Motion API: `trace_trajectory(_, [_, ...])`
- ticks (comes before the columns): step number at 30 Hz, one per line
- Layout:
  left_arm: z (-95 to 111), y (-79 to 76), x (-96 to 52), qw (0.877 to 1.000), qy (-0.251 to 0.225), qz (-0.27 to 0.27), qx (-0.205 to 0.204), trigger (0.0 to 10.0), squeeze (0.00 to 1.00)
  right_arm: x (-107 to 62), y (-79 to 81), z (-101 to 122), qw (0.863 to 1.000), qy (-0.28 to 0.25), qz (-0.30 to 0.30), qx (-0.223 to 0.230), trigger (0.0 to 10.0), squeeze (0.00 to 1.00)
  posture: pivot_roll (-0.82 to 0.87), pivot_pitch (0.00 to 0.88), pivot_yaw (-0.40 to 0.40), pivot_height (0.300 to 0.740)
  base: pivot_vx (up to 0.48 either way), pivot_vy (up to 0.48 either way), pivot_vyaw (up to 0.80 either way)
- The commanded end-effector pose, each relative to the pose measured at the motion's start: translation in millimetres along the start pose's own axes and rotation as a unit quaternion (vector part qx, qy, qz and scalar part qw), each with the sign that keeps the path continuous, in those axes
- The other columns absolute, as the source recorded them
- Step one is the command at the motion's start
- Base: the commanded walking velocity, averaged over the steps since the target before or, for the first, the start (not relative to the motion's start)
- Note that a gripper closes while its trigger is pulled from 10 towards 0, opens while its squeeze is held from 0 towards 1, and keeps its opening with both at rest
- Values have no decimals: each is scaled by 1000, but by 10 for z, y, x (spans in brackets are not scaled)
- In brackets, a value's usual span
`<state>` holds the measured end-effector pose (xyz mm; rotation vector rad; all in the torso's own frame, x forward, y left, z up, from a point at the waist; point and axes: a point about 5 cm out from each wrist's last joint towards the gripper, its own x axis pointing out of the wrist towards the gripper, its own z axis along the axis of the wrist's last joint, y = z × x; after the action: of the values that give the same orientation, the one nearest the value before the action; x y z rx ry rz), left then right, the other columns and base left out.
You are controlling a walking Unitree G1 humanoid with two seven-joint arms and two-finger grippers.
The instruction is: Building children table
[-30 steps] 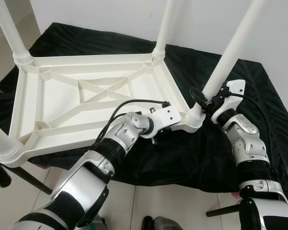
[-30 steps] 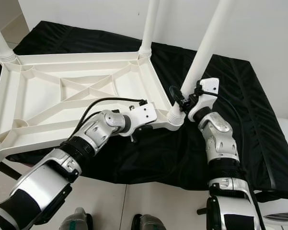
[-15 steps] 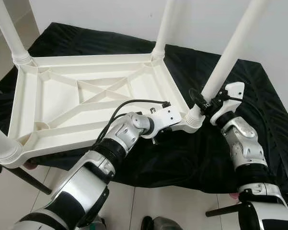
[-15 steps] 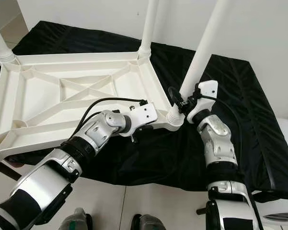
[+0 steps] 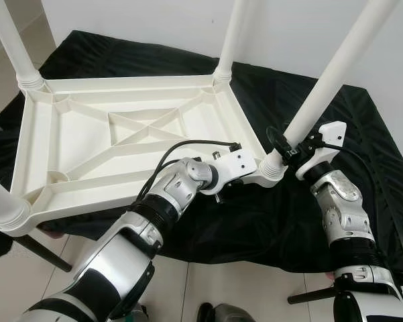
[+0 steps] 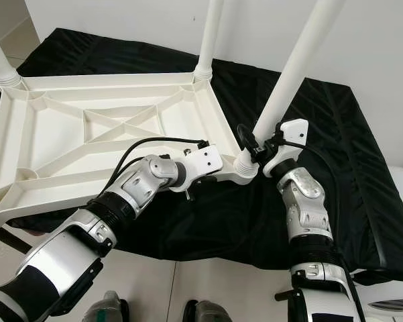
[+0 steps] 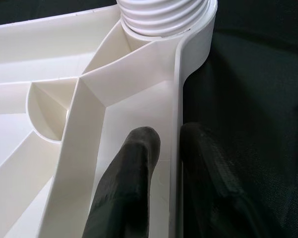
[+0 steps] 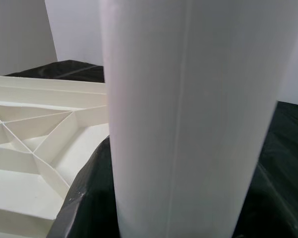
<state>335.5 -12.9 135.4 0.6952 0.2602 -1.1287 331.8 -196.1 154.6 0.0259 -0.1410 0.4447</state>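
White wall behind, pale tile floor [image 5: 221, 282] below, and a bench draped in black cloth [image 5: 255, 215] carrying the kids' table top [image 5: 87, 151] flipped underside up, ribs showing, so the legs can go in from above. Three legs stand in their corner sockets, and the near-right leg [image 5: 322, 87] is the one in play; it leans a bit rather than standing straight. Left pincer [image 7: 161, 144] is clamped on the table top's rim right beside that socket, one finger inside the wall and one outside, which I'd guess is to keep the top from sliding or spinning. Right pincer [image 5: 292, 151] sits low on the leg just above the threaded collar [image 5: 273, 166], black fingers closed around it, probably so it can twist or push the leg home.
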Motion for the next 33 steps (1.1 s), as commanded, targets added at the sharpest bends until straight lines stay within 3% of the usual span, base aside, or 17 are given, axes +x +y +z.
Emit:
trace_trajectory(1, [-90,-30,15,1000,22,1,-5,10000,0,-163,76,-516,992,111,-10,57,10000,0,34,67,-68,740,0,0,0])
trace_trajectory(10, [-92,-22,8,1000,22,3,-5,10000,0,-117,43,-536,990,117,-38,64,10000,0,39,69,-72,740,0,0,0])
trace_trajectory(33, [-83,-19,12,1000,21,2,-6,10000,0,-145,196,-532,992,95,-54,63,10000,0,31,71,-72,740,0,0,0])
